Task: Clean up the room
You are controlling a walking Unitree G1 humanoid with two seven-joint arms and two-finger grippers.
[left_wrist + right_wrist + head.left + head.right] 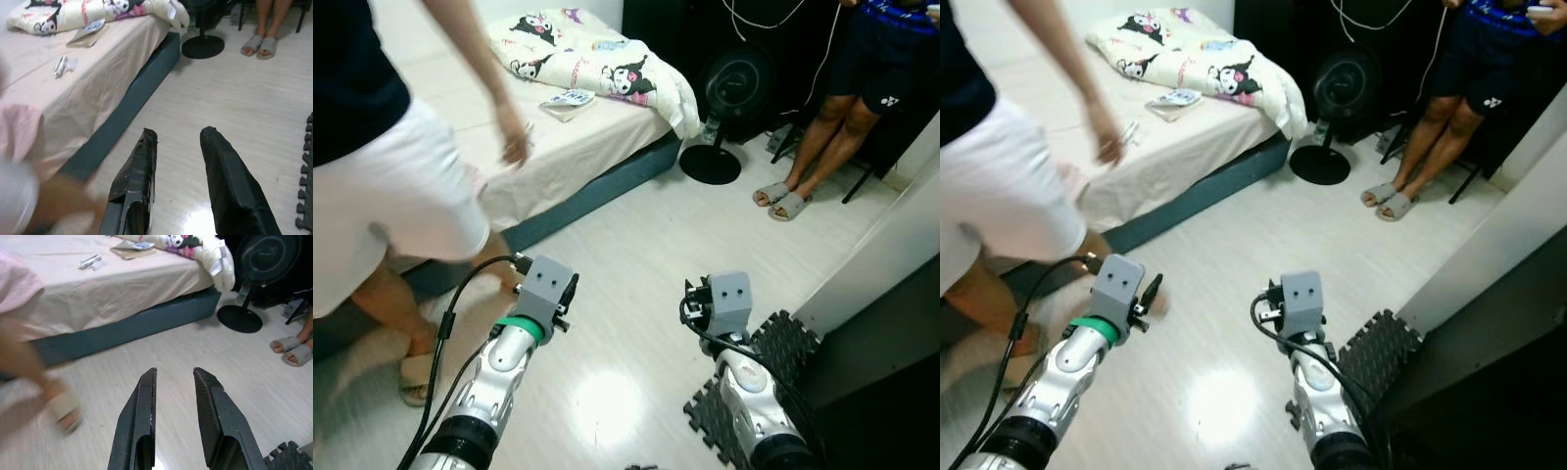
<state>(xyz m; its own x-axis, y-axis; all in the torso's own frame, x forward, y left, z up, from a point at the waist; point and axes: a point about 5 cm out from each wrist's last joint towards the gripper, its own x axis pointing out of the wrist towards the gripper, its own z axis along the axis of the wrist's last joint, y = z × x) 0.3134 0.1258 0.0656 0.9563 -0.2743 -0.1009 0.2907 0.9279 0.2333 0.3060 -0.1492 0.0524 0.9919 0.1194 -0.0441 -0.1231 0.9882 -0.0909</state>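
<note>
Taking the bed (558, 157) as the landmark, the likely clutter lies on its sheet: a book (568, 102) near the rumpled cartoon-print quilt (597, 59) at the head end, and a small silvery packet (60, 65) with a scrap of clear wrapper further toward the foot. I judge the book stiff, flat and fairly light, best taken across a free edge where it overhangs nothing; on the soft sheet a finger would have to slide under it. The packet looks very light and thin, probably slippery, and would call for a pinch across its narrow width. The quilt is soft and bulky, to be gathered by a fold. Both arms are held out low over the floor, well short of the bed: the left gripper (178, 186) has its jaws wide apart and empty, the right gripper (173, 416) stands parted more narrowly, also empty. A person in white shorts (391, 215) is between the robot and the bed's near side, one hand (514, 137) over the sheet, and blocks the straight path. Beyond the bed's head corner stands a fan (724, 108), and a second person in slippers (788, 201) just past it; a foam mat (764, 382) lies by the right arm
</note>
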